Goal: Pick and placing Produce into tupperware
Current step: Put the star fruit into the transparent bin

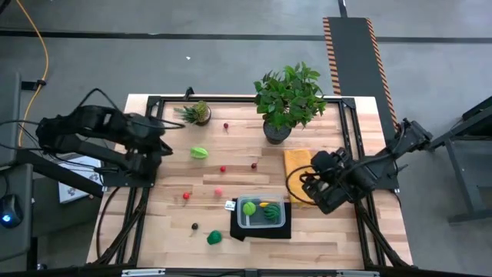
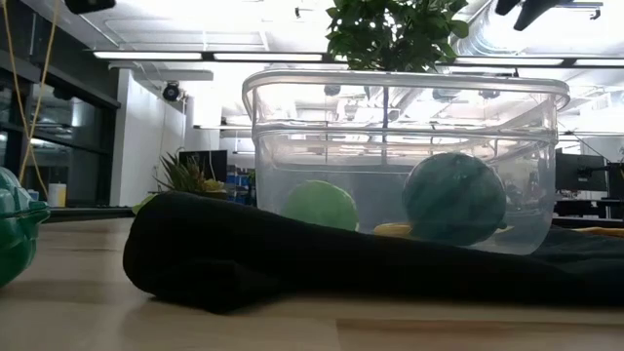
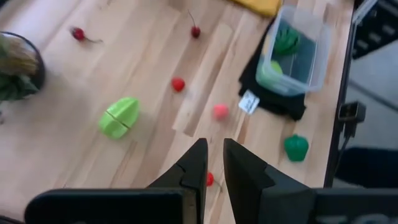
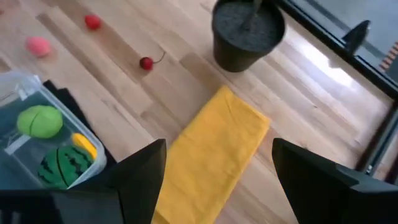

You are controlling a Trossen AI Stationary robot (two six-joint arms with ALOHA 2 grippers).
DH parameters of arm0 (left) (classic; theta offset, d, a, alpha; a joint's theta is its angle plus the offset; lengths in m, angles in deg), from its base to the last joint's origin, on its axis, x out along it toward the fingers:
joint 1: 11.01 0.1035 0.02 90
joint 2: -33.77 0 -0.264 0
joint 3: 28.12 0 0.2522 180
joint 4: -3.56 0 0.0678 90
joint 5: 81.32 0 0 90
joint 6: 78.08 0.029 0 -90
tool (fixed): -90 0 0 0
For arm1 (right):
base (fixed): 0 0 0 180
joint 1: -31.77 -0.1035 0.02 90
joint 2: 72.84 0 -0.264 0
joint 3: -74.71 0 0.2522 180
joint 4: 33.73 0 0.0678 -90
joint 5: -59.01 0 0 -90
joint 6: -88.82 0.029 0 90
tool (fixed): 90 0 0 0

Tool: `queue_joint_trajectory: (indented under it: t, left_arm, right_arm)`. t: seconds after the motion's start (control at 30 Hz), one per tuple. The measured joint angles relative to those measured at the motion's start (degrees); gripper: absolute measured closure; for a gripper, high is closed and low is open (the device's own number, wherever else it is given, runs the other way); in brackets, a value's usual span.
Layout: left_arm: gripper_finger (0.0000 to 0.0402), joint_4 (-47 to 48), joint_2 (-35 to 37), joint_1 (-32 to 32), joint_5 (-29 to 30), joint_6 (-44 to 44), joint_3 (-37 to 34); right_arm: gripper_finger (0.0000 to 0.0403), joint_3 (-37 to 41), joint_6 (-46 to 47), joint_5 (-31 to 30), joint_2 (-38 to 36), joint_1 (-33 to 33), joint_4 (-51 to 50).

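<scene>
The clear tupperware (image 1: 261, 212) stands on a black mat (image 1: 234, 231) near the table's front edge. It holds a light green ball (image 2: 320, 205), a dark striped melon (image 2: 453, 198) and a yellow piece (image 4: 84, 145). Loose produce lies on the wood: a light green piece (image 3: 119, 116), red pieces (image 3: 178, 83), a pink one (image 3: 219, 111), cherries (image 4: 147, 63) and a green pepper (image 3: 296, 147). My left gripper (image 3: 214, 143) hangs shut and empty high over the table's left side. My right gripper (image 4: 217, 146) is open and empty above the yellow cloth (image 4: 214, 146), right of the tupperware.
A large potted plant (image 1: 288, 96) stands at the back, right of the middle, and a small one (image 1: 196, 113) at the back left. A small white tag (image 3: 249, 102) lies beside the mat. A black frame (image 1: 246, 100) runs along the table's edges.
</scene>
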Motion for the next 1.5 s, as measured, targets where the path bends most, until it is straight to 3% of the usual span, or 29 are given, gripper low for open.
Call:
queue_joint_trajectory:
  t: [0.17,0.27,0.47,0.6,0.77,1.0,1.2,1.37,1.5]
  left_arm:
    - [0.036,-0.02,1.96,0.0,1.05,-0.21,-0.32]
    - [0.036,-0.04,3.13,0.0,1.18,-0.47,-3.17]
    - [0.036,-6.49,6.35,0.0,-1.29,-2.32,-14.11]
    - [0.036,-14.75,8.29,0.0,-3.53,-2.46,-21.46]
    - [0.036,-20.51,8.63,0.0,-3.45,2.05,-26.81]
    - [0.0357,-25.61,5.59,0.0,0.57,15.03,-27.98]
    - [0.0277,-29.32,0.34,0.0,1.51,17.03,-27.98]
    - [0.0198,-28.75,-4.19,0.0,5.97,20.04,-27.98]
    - [0.0158,-28.79,-7.31,0.82,8.02,20.27,-27.94]
  right_arm:
    - [0.0121,4.7,6.72,-2.63,-2.56,-2.5,2.55]
    - [0.0121,11.75,10.02,-2.08,-6.13,-3.3,10.5]
    - [0.0121,28.65,10.84,6.8,-16.59,-1.94,34.83]
    - [0.0121,36.27,10.74,10.21,-23.05,0.16,44.61]
    - [0.0121,42.48,10.39,10.7,-30.87,1.92,48.43]
    - [0.0121,47.8,9.24,10.69,-40.18,2.77,47.86]
    - [0.0121,48.17,4.94,9.72,-42.42,2.78,49.14]
    - [0.0121,48.17,1.66,9.57,-42.4,2.78,52.03]
    - [0.0121,48.17,1.19,9.11,-42.4,2.84,53.78]
